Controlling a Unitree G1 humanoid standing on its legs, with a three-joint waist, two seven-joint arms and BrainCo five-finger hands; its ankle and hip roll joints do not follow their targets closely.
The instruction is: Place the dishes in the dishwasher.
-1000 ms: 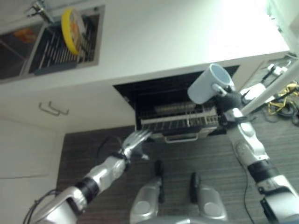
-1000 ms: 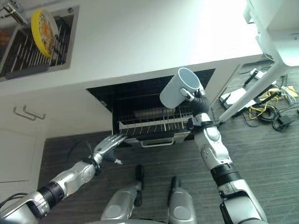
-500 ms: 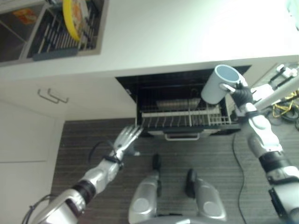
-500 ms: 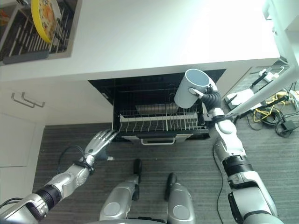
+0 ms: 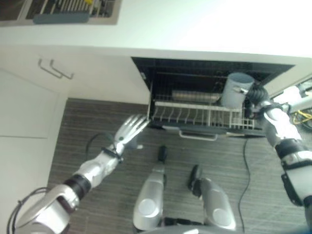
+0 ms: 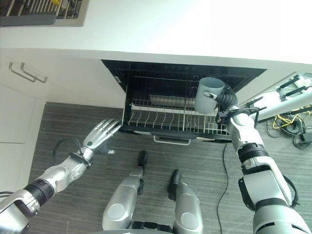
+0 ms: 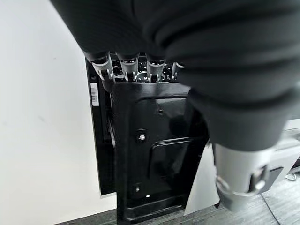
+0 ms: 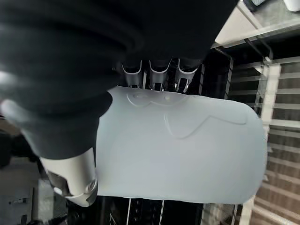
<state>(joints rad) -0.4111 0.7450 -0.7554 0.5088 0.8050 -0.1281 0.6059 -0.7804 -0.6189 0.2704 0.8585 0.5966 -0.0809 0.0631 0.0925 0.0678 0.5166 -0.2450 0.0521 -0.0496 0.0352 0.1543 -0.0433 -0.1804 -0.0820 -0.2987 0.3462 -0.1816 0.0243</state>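
While gripped by right hand: one mug above one rack.

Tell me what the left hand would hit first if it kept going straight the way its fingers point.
Most likely the dishwasher: the open left hand points at the left end of its pulled-out rack and the black side panel there. Depth is unclear, so which comes first is uncertain.

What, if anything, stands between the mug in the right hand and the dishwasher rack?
Nothing visible does. The right hand holds the pale blue mug upright just above the right end of the pulled-out rack, whose tines below look unoccupied. The left hand is open, off to the rack's left.
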